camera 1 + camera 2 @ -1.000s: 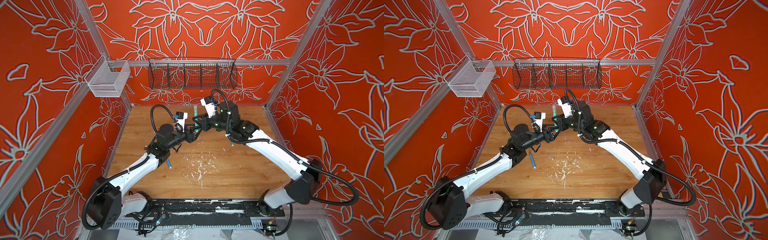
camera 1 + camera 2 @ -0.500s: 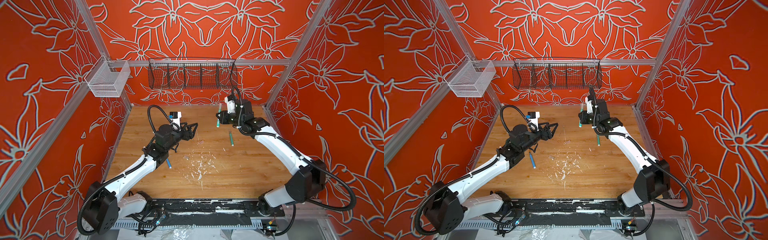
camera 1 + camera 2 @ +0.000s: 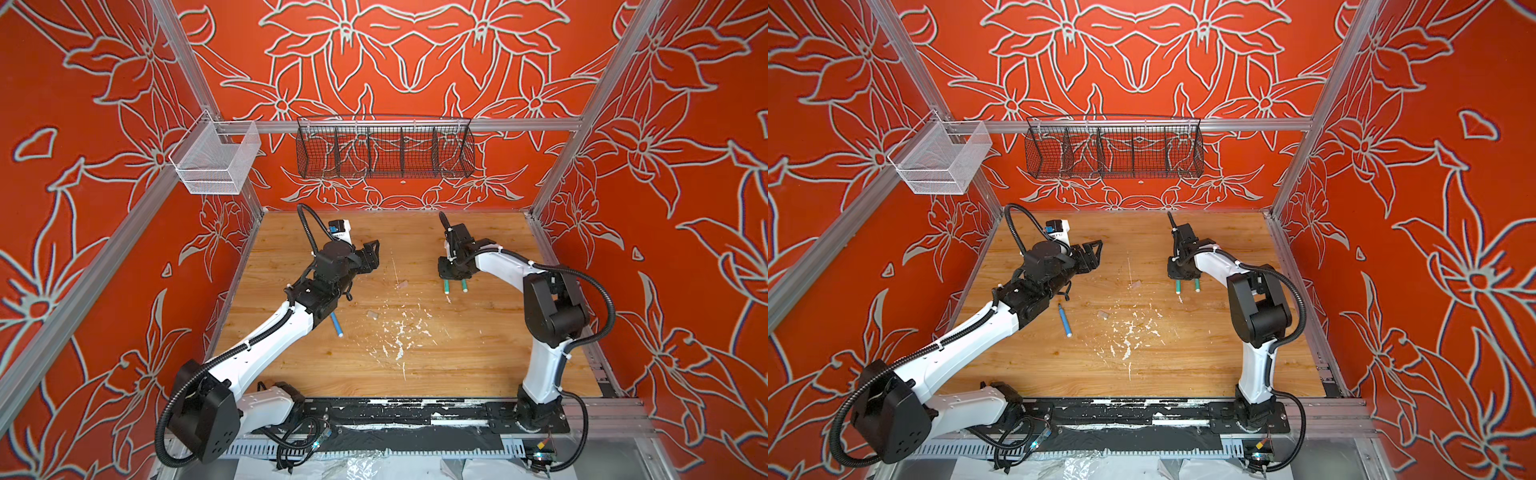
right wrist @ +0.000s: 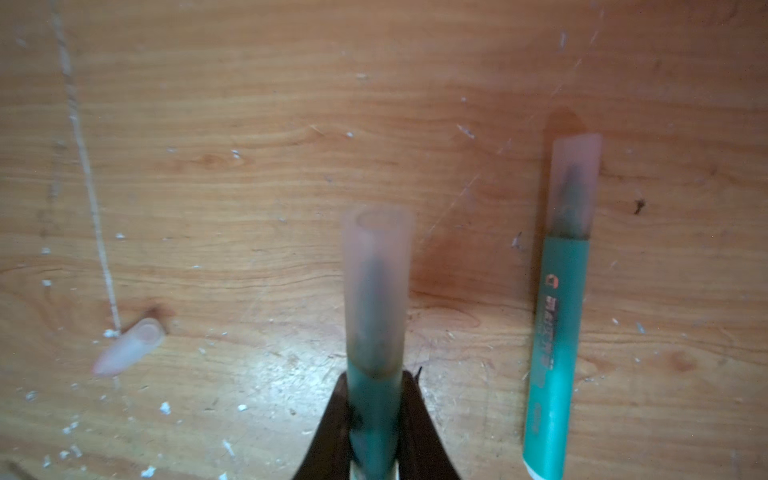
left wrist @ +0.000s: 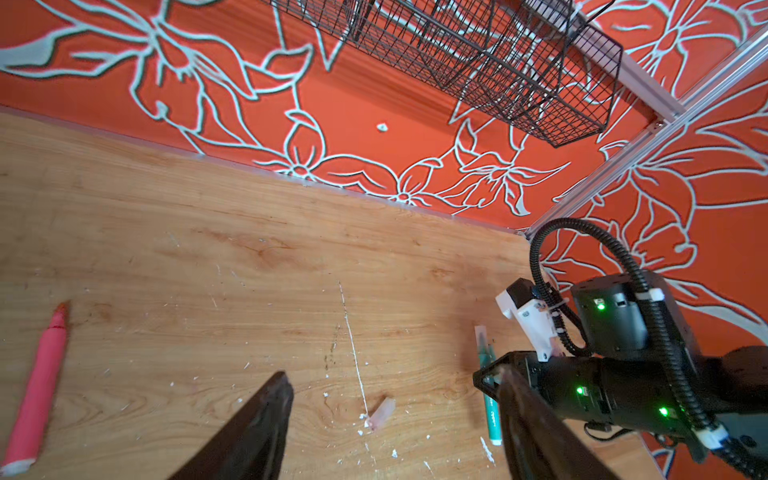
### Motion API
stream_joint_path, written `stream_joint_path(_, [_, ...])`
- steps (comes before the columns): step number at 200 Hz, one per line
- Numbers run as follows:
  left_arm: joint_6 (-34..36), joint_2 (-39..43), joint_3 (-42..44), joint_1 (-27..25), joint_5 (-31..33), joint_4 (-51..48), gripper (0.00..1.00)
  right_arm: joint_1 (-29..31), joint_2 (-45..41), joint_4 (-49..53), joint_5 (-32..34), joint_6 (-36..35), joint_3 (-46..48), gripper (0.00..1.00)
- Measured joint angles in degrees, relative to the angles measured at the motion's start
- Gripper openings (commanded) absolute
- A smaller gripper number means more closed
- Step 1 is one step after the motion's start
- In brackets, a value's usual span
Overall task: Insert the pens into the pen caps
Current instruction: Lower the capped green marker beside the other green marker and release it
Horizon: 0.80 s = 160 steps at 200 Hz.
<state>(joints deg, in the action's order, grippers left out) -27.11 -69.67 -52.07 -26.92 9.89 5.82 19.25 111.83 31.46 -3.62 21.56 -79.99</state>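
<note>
Light, stiff, slick-looking capped green pen [image 4: 376,299] is clamped mid-barrel in right gripper [image 4: 373,415]; left gripper [image 5: 392,378] gapes empty; loose cap [image 3: 402,284], at its 4 o'clock in a top view, probably skids, so pinch mid-body.

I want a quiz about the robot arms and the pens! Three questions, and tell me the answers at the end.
1. True or false: the left gripper is holding a pen.
2. Pick one: the held pen in the right gripper is A) blue, B) green, C) pink.
3. Fill in: the lying green pen on the table has its cap ___ (on or off).
Key: 1 false; 2 B; 3 on.
</note>
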Motion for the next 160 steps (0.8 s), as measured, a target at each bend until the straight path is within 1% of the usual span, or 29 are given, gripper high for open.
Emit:
stream_joint_path(31, [-0.04,-0.09,0.0,0.13,-0.04,-0.24,0.76,-0.09,2.62,0.81,2.8,-0.09,-1.66,0.0])
stream_joint_path(47, [-0.13,-0.26,0.0,0.28,-0.13,-0.24,0.76,-0.09,3.37,0.92,3.87,-0.07,-1.9,0.03])
stream_joint_path(79, [-0.44,-0.7,0.0,0.39,-0.59,-0.24,0.76,-0.09,4.74,1.73,5.81,0.17,-2.91,0.06])
stream_joint_path(106, [-0.68,-0.79,0.0,0.48,-0.59,-0.26,0.77,-0.09,5.03,2.14,7.78,0.63,-3.1,0.12])
stream_joint_path(160, [-0.83,-1.11,0.0,0.72,-0.7,-0.31,0.76,-0.02,6.25,2.64,9.62,1.2,-4.31,0.17])
